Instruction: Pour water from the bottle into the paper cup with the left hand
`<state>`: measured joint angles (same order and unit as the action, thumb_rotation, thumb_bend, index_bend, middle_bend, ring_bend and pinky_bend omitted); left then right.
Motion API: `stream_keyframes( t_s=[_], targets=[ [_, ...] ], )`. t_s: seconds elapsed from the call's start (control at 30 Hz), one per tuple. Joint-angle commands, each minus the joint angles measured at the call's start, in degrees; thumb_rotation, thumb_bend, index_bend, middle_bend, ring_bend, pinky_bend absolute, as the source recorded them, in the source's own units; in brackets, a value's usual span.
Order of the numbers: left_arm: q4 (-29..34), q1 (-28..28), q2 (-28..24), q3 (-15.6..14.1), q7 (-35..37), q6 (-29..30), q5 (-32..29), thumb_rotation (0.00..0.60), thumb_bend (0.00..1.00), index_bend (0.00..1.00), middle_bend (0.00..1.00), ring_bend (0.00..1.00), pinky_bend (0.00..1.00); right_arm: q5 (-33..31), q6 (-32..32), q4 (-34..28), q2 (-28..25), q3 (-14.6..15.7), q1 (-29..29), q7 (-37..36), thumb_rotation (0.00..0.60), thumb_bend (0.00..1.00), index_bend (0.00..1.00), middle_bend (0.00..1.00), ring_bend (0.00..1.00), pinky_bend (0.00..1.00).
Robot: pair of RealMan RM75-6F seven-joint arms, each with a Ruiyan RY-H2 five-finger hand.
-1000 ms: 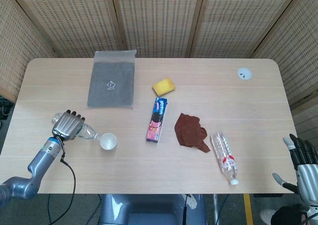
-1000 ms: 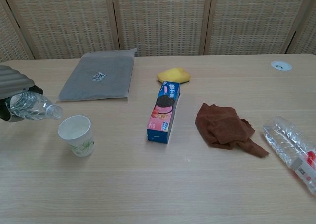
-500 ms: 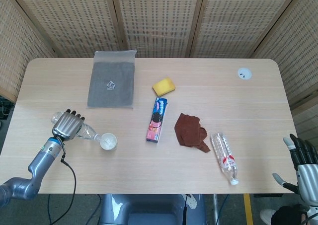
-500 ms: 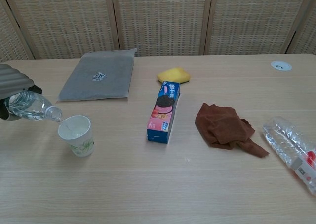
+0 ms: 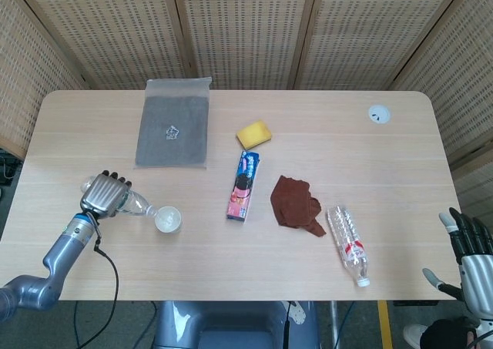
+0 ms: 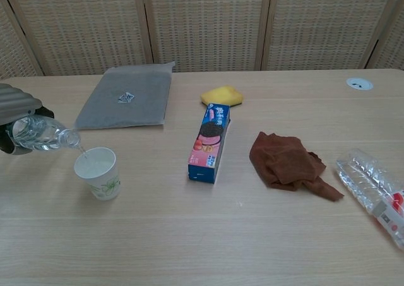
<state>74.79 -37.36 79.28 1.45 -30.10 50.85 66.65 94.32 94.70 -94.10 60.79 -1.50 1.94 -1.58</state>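
Since the earlier frame the bottle [image 6: 41, 135] has tipped back up slightly, its mouth now just above the paper cup [image 6: 97, 172] and a thin stream falling in. The left hand [image 5: 105, 194] grips the bottle left of the cup; the right hand [image 5: 471, 253], fingers spread, holds nothing. No writing is legible. Right of the cup lie one snack box [image 6: 210, 143], one yellow sponge [image 6: 221, 96], one brown cloth [image 6: 289, 161], a second bottle [image 6: 375, 192]; behind it, one grey pouch [image 6: 127, 96].

clear plastic bottle [image 6: 41, 135], paper cup [image 6: 97, 172], matt wood table [image 6: 202, 235]
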Motion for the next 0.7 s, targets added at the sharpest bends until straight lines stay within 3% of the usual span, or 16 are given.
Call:
stream_keyframes(
  t_s=[0.03, 0.2, 0.57, 0.63, 0.7],
  targets=[
    [-0.26, 0.35, -0.27, 0.44, 4.02, -0.43, 0.90, 0.600, 0.52, 0.56, 0.45, 0.31, 0.36, 0.00, -0.08, -0.04, 0.02, 0.02, -0.03, 0.11, 0.600, 0.00, 0.00, 0.00, 0.00, 0.00],
    [-1.67, 0.79, -0.02, 0.42, 10.08, -0.11, 3.81, 0.600, 0.52, 0.56, 0.45, 0.31, 0.36, 0.06, -0.22, -0.10, 0.10, 0.06, -0.08, 0.41, 0.600, 0.00, 0.00, 0.00, 0.00, 0.00],
    [-4.78, 2.45, 1.14, 2.11, 30.77, -1.42, 6.17, 0.600, 0.52, 0.56, 0.45, 0.31, 0.35, -0.03, -0.48, -0.17, 0.24, 0.09, -0.16, 0.79, 0.600, 0.00, 0.00, 0.00, 0.00, 0.00],
    [-4.81, 2.86, 1.27, 2.86, 35.57, -1.70, 6.04, 0.600, 0.52, 0.56, 0.45, 0.31, 0.35, -0.06, -0.55, -0.19, 0.25, 0.10, -0.18, 0.83, 0.600, 0.00, 0.00, 0.00, 0.00, 0.00],
    [-4.26, 4.07, 1.95, 5.46, 45.75, -1.62, 4.20, 0.600, 0.52, 0.56, 0.45, 0.31, 0.35, 0.01, -0.67, -0.17, 0.31, 0.16, -0.21, 0.95, 0.600, 0.00, 0.00, 0.00, 0.00, 0.00]
  ],
)
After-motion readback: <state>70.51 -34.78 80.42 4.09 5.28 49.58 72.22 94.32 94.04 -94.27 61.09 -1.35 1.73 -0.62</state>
